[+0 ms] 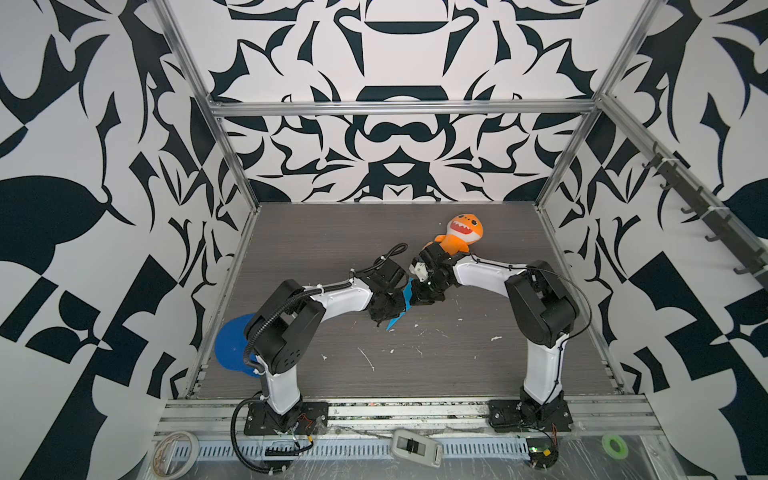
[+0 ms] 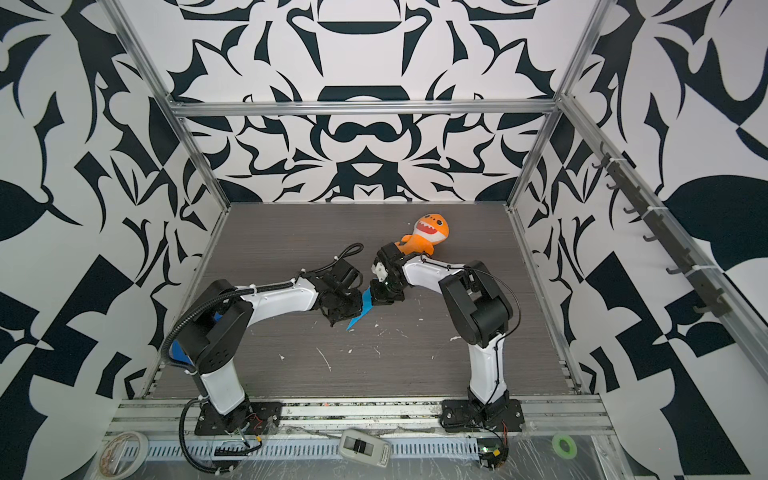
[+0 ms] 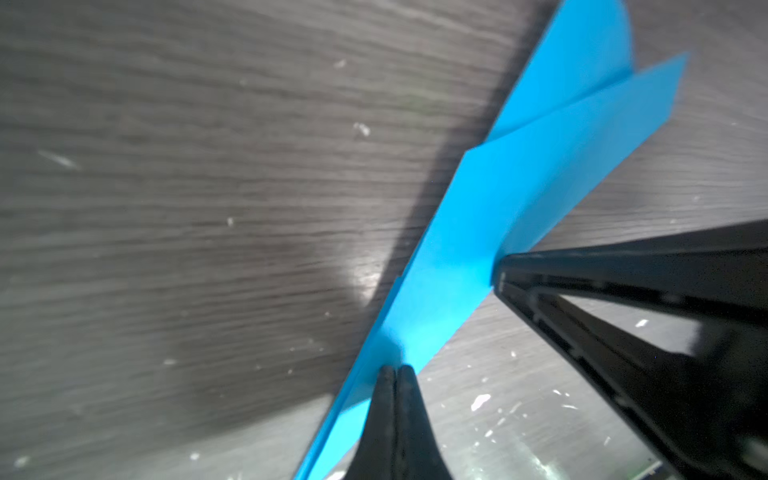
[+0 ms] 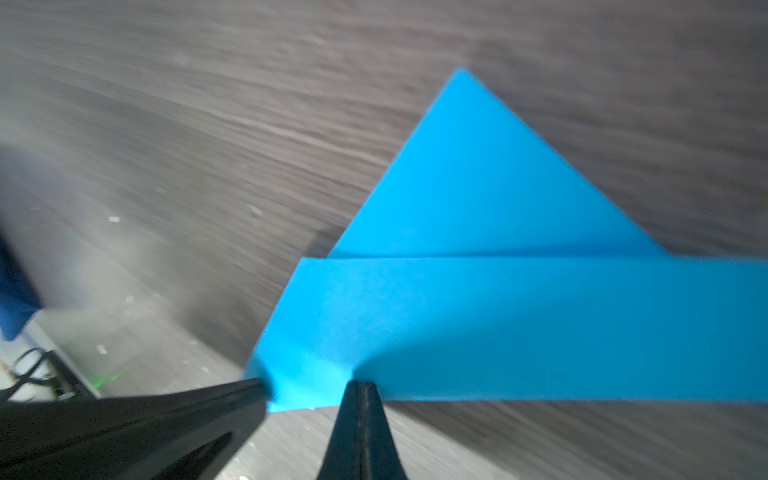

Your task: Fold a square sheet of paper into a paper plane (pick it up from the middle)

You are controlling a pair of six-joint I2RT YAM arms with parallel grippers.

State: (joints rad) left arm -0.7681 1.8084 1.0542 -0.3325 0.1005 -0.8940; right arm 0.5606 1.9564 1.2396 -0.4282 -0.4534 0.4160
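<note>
Jaws: I see left gripper point(image 3: 397, 372) and right gripper point(image 4: 362, 386) both shut and pressing on the bright blue paper plane point(image 4: 498, 324).
Nearby: orange shark plush point(image 1: 461, 237) behind right gripper; dark blue round disc point(image 1: 230, 345).

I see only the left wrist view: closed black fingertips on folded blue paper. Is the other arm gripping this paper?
Observer: No. In the right wrist view the right gripper is shut and pressing on the paper plane, at its lower edge near one end.
Operator: Thank you. Is any other thing lying on the table near the arms?
Observer: In both top views an orange shark plush lies on the table just beyond the right arm's wrist, apart from the paper.
</note>
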